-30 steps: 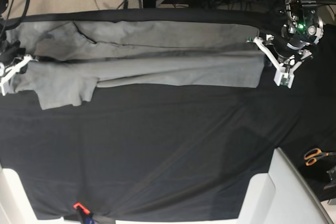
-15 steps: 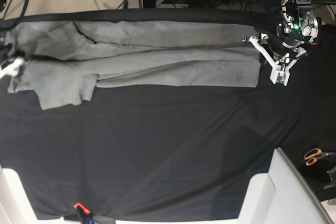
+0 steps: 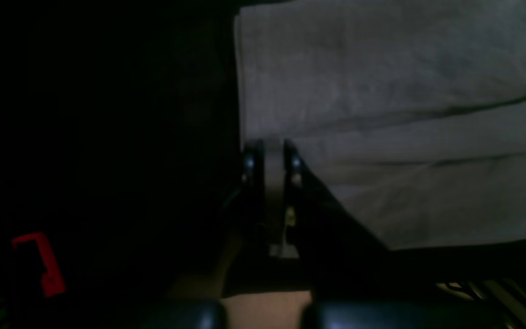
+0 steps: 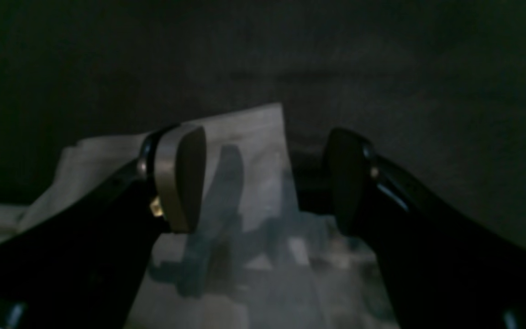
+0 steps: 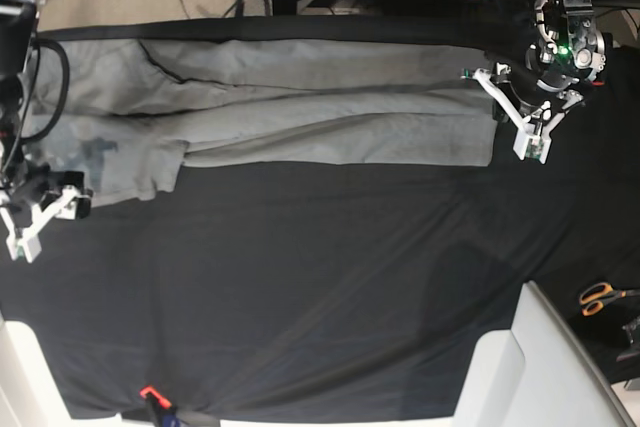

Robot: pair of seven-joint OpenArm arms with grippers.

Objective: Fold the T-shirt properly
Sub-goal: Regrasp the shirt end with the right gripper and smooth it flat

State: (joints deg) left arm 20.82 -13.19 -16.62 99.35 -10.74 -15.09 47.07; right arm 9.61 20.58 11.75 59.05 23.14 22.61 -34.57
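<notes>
T-shirt lies folded lengthwise along far edge of surface. Left gripper jaws pressed together beside hem; right gripper jaws spread over sleeve end. Next, probably: grip ends, fold crosswise.

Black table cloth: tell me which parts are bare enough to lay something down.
Bare: the wide black table cloth between the T-shirt and the near edge. Crowded: the far strip under the shirt, with the left claw and right claw at its ends.
</notes>
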